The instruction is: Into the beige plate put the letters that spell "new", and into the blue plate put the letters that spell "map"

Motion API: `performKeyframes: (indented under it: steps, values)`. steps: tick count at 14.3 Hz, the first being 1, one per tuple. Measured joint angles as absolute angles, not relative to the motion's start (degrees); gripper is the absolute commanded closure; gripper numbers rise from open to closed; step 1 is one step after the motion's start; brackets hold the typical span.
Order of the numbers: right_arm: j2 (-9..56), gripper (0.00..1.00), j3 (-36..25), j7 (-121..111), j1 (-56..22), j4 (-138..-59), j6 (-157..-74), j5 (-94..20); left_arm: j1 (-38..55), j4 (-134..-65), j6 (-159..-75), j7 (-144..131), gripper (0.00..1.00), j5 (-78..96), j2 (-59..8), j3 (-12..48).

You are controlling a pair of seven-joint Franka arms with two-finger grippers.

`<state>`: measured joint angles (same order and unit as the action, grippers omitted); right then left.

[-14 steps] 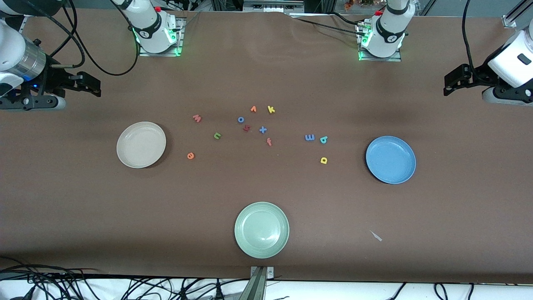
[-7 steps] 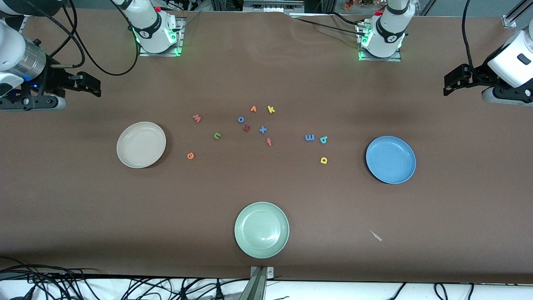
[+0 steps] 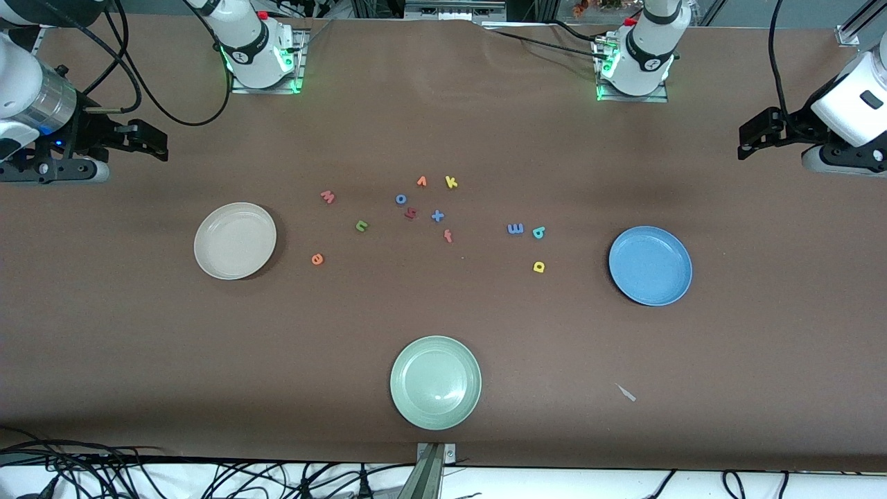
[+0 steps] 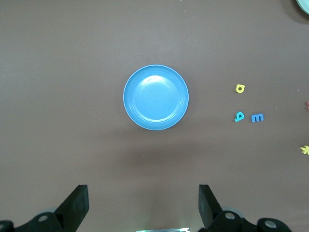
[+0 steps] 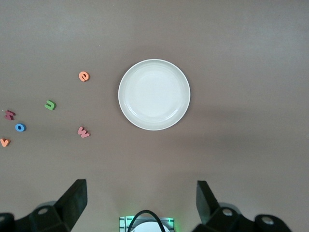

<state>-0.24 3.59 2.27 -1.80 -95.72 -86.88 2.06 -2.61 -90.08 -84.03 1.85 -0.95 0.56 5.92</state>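
Letters lie loose mid-table: green foam n (image 3: 361, 225), orange e (image 3: 317, 259) and pinkish-red w (image 3: 328, 197) beside the round cream-beige plate (image 3: 235, 240), nearest the wide-open, empty right gripper (image 3: 149, 142). Blue m (image 3: 515, 229), yellow a (image 3: 539, 266) and teal p (image 3: 538, 232) sit beside the round mid-blue plate (image 3: 650, 265), toward the equally open, empty left gripper (image 3: 755, 135).

glossy blue plate (image 3: 650, 265), matt brown table (image 3: 443, 333)

The beige plate (image 3: 235, 240) sits empty toward the right arm's end; the pinkish-red w (image 3: 328, 197), green n (image 3: 361, 225) and orange e (image 3: 317, 259) lie beside it. The blue plate (image 3: 650, 265) (also empty) sits toward the left arm's end, near the blue m (image 3: 515, 229), teal p (image 3: 539, 232) and yellow a (image 3: 539, 266).
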Motion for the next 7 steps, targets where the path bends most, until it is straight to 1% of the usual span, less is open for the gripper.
performKeyframes:
  steps: [7]
  values:
    - [-0.2, 0.0, 3.6, 2.3, -1.8, -95.7, -86.9, 2.1, -2.5, -90.0, -83.4, 1.9, 0.0, -0.9, 0.6, 6.8]
